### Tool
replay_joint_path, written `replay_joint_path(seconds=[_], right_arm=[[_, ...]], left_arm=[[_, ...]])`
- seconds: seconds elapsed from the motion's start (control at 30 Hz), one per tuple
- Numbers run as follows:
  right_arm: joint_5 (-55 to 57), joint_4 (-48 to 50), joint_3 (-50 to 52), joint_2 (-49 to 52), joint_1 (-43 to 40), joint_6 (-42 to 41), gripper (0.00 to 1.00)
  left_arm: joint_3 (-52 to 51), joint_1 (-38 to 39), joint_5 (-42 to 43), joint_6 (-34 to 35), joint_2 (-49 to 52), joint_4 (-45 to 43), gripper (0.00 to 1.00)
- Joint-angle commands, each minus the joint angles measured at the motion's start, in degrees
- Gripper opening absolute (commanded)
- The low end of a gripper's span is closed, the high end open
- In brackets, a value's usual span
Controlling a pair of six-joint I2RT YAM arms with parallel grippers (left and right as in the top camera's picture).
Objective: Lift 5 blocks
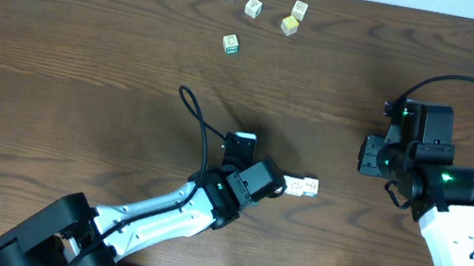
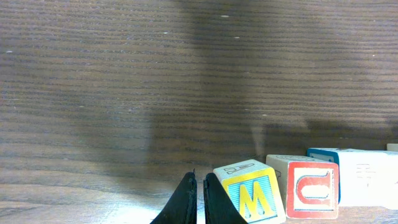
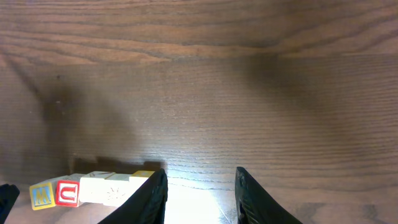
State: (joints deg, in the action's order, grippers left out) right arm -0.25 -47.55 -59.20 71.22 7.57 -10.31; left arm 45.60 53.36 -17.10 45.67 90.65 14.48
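Blocks, small wooden alphabet cubes (image 1: pixel 305 187), sit in a short straight row on the dark brown wooden table (image 1: pixel 86 61), side by side near its middle. In the left wrist view the nearest cube has a yellow-bordered blue face with a yellow M (image 2: pixel 252 194). Next to it is a cube with a red-bordered face (image 2: pixel 312 190), then a whitish cube with a blue edge (image 2: pixel 357 177). The right wrist view shows the same row from further off, ending in a plain yellow-orange cube (image 3: pixel 144 175).

The left end effector (image 2: pixel 199 202) has its black fingers pressed together with nothing between them, low over the table just beside the M cube. The right end effector (image 3: pixel 202 196) is well apart from the row, its fingers spread with only bare table between them.

Near the table's far edge lie five loose wooden cubes (image 1: pixel 253 7), among them a paler yellow cube (image 1: pixel 289 25) and a green-bordered cube (image 1: pixel 230 44).
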Motion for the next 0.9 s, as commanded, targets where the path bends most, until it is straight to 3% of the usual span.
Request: replay_joint_path(seconds=[0.0, 0.87], right_arm=[[-0.26, -0.04, -1.01, 0.15, -0.74, -1.05, 0.33], [-0.26, -0.04, -1.01, 0.17, -0.74, -1.07, 0.33]], left_arm=[[-0.28, 0.07, -1.44, 0.55, 1.05, -0.26, 0.07], [-0.28, 0.09, 1.86, 1.16, 3.58, -2.43, 0.07]])
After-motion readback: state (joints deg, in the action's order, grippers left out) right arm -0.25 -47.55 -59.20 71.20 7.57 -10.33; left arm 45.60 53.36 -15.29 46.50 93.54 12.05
